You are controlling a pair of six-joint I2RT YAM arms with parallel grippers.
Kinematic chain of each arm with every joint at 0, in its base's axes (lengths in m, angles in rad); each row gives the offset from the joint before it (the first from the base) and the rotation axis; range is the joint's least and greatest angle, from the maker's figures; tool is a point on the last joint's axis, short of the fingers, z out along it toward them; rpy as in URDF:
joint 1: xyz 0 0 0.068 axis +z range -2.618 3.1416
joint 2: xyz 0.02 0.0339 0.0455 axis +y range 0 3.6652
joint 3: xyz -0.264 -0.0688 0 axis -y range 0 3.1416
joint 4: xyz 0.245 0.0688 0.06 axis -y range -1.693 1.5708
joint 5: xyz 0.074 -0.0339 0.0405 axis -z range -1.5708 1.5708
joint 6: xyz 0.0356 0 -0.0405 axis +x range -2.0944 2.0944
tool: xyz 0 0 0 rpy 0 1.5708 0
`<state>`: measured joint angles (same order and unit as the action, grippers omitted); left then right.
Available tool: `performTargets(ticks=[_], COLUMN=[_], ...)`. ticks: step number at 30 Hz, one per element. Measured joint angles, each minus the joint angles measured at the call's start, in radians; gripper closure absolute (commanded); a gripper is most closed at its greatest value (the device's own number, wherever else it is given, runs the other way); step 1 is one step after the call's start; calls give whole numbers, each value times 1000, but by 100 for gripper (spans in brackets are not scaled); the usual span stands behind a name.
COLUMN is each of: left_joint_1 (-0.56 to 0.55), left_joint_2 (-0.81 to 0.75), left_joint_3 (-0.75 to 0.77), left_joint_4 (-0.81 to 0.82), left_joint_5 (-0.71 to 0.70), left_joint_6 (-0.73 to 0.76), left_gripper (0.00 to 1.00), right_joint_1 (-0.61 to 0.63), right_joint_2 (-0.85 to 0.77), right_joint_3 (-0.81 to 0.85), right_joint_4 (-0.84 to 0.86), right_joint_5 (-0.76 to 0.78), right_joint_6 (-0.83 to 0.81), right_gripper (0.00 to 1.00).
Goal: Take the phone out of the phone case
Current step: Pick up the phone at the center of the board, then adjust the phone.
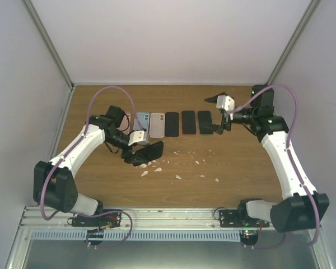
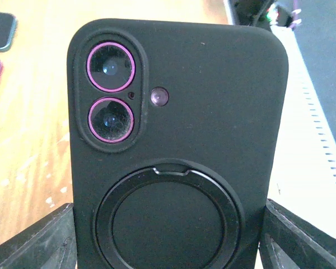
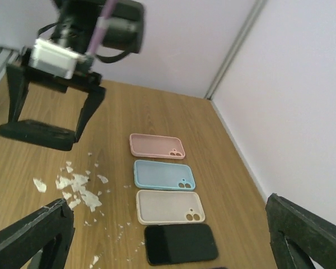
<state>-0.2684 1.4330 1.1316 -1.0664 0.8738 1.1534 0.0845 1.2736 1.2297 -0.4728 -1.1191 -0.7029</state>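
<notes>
As fingers [image 2: 39, 241] of left gripper [image 2: 168, 246] pinch both long edges, holding phone [image 2: 111, 67] in black case [image 2: 213, 101] off table [image 1: 241, 168], likely braced for peeling. Spread wide and empty at right gripper [image 3: 168, 241], hovering near spare cases [image 3: 163, 175], presumably ready to pull.

Cased phone [image 1: 147, 152] aloft left; case row [image 1: 157, 124] behind; front wood [image 1: 229, 193] strewn with white scraps.

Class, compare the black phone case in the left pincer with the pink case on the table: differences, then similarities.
The black case is gripped by its long edges in the left pincer; the pink case lies flat on the table, untouched. The black case shows a round ring; the pink case shows none. Both have twin camera openings near one corner.
</notes>
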Motion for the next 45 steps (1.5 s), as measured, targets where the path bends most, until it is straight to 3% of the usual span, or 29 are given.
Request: performTargets(ticks=[10,17,30,45], left_joint_1=[-166,-201,-249,-295], left_joint_2=[2,29,47,48], left_joint_3=[51,88,97,97], left_joint_4=[-41,-54,-63,-68], left_joint_5=[90,140,146,138], left_joint_6=[-60,-81,-93,-92], left_gripper=[48,49,50,50], right_joint_1=[195,390,649,734], right_joint_2=[-187,-257,-252,-208], right_joint_3=[-14,-91,-181,-202], right_joint_4=[-216,-278,-276,-197], right_joint_5=[166,293,542,668], right_joint_6=[-534,-670,-702,-652], right_gripper=[20,25,29,75])
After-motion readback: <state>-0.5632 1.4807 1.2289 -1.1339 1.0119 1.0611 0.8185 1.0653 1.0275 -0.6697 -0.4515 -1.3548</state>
